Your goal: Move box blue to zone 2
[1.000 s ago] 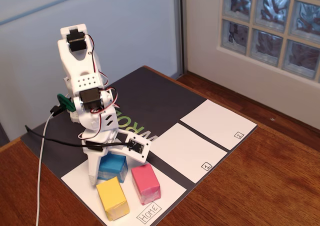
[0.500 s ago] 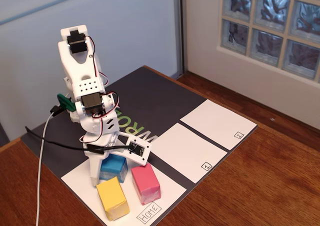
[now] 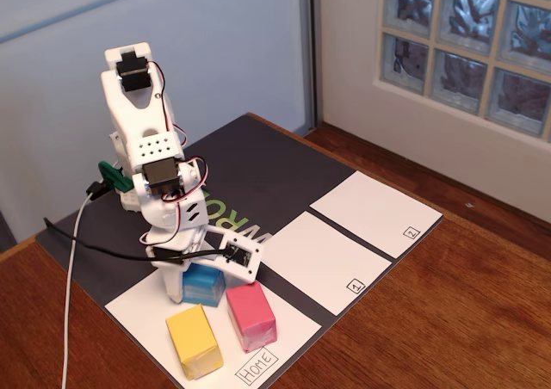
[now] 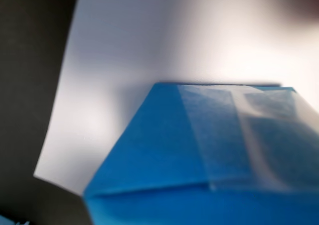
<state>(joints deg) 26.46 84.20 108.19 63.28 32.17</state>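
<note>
the small blue paper-wrapped rectangular block [image 3: 204, 284] is seen sitting on the large white paper sheet labelled "home" [image 3: 138, 310], at that sheet's far edge beside the dark mat [image 3: 258, 175], in the fixed view. the white arm's jaws [image 3: 205, 267] are being held low, directly over this block, hiding much of its top; whether they are gripping it or merely standing around it cannot be told. the block's long axis cannot be judged there. in the wrist view the block [image 4: 169, 155] is filling the lower frame, blurred and cut off by the bottom and right edges, with clear tape shining across it. just in front, the pink block [image 3: 250, 316] and yellow block [image 3: 194, 340] are standing close together. the white rectangular sheet marked "2" [image 3: 370, 210] is lying bare at the right, near the wooden desk [image 3: 448, 320] edge of the mat, beyond the like sheet marked "1" [image 3: 318, 260].
</note>
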